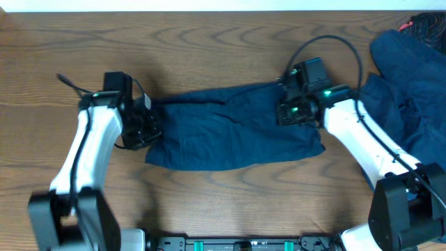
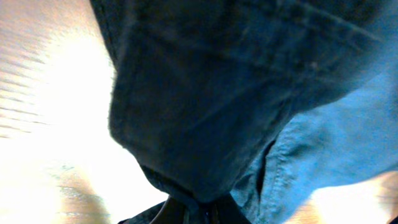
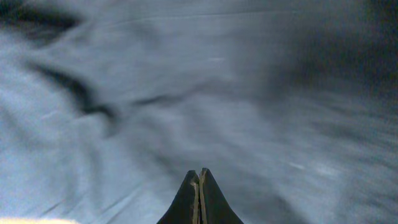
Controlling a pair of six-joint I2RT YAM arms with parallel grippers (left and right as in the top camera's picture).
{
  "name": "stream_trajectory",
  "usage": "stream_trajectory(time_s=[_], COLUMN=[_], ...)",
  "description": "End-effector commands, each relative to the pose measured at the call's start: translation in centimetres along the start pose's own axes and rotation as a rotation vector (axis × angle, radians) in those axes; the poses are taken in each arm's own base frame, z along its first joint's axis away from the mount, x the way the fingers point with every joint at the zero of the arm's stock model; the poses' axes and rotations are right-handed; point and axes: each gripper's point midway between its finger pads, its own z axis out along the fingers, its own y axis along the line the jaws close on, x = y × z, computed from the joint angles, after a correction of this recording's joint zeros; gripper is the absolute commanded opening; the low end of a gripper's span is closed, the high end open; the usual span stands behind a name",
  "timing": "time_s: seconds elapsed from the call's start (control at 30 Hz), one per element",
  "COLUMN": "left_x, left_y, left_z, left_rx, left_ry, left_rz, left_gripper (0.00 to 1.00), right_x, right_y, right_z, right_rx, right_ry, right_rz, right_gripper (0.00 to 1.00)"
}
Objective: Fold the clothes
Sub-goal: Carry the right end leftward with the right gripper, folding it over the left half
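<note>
Overhead, a pair of dark navy blue soft cloth shorts (image 1: 230, 129) lay spread across the middle of the brown wood-grain table (image 1: 209, 42), long axis running left to right, with its upper edge sloping up toward the right. The fabric was wrinkled, with a fold line near its centre.

Left gripper (image 1: 148, 124): positioned at the left end of the shorts, touching the cloth edge. In the left wrist view the jaws were closed at the bottom of the frame (image 2: 189, 214) with a bunch of navy fabric (image 2: 205, 93) gathered down into them, so it had a pinch on the shorts. A stitched seam ran along the cloth on the right side of that view. Bright table surface (image 2: 56, 93) showed to the left of the cloth.

Right gripper (image 1: 284, 110): positioned over the upper right part of the shorts. In the right wrist view the two fingertips (image 3: 199, 186) were pressed fully together, with blurred navy cloth (image 3: 186, 93) filling the whole frame beyond them. No fabric was visible between the tips; could not tell whether any cloth was caught.

A separate heap of dark navy garments (image 1: 411, 77) sat at the right edge of the table, beside the right arm and apart from the shorts.
</note>
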Motion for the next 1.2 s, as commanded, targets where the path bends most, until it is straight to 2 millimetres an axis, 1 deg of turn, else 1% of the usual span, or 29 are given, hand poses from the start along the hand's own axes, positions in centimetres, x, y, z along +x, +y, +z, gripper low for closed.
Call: stream_trajectory(time_s=[0.0, 0.13, 0.27, 0.4, 0.43, 0.5, 0.6, 0.7, 0.77, 0.9, 0.97, 1.07, 1.1, 1.17], left_x=[-0.3, -0.1, 0.1, -0.2, -0.2, -0.3, -0.7, -1.3, -1.8, -2.6, -2.9, -2.9, -2.9, -3.0], left_y=[-0.9, -2.1, -2.5, -2.6, -3.0, -3.9, -4.7, -5.3, -5.8, -6.5, -6.7, -6.7, -6.6, -6.6], left_z=[-2.6, -4.5, -5.4, -5.5, -5.6, -5.8, -6.4, -7.3, -8.2, -9.5, -9.8, -9.7, -9.7, -9.7], left_rx=[0.014, 0.064, 0.081, 0.086, 0.109, 0.159, 0.194, 0.212, 0.224, 0.242, 0.25, 0.249, 0.248, 0.245], left_ry=[-0.088, -0.15, -0.181, -0.189, -0.19, -0.19, -0.202, -0.223, -0.246, -0.285, -0.298, -0.297, -0.296, -0.298], left_rz=[0.019, 0.033, 0.038, 0.022, 0.022, 0.032, 0.028, -0.001, 0.005, -0.006, -0.011, -0.015, -0.016, -0.016], left_gripper=[0.06, 0.06, 0.06, 0.06, 0.06, 0.06, 0.06, 0.06, 0.06, 0.06, 0.06, 0.06, 0.06, 0.06], right_x=[1.0, 1.7, 2.5, 4.5, 5.4, 6.3, 7.4, 8.2, 8.4, 8.3, 8.1, 7.4, 7.0, 5.7], right_y=[4.7, 7.4, 10.0, 11.6, 12.1, 12.9, 14.2, 16.3, 18.1, 21.7, 22.8, 22.6, 22.4, 21.5], right_z=[0.5, 2.0, 4.1, 7.0, 8.5, 10.1, 12.3, 14.0, 14.4, 14.2, 14.1, 14.0, 13.8, 12.9], right_rx=[-0.155, -0.185, -0.214, -0.22, -0.22, -0.226, -0.242, -0.281, -0.313, -0.386, -0.4, -0.37, -0.365, -0.346], right_ry=[0.037, 0.052, 0.069, 0.134, 0.16, 0.179, 0.189, 0.169, 0.142, 0.072, 0.041, 0.007, 0.0, -0.021], right_rz=[-0.059, -0.083, -0.137, -0.152, -0.157, -0.176, -0.204, -0.245, -0.276, -0.335, -0.347, -0.339, -0.334, -0.312], right_gripper=[0.01, 0.01, 0.01, 0.01, 0.01, 0.01, 0.01, 0.01, 0.01, 0.01, 0.04, 0.11, 0.17, 0.25])
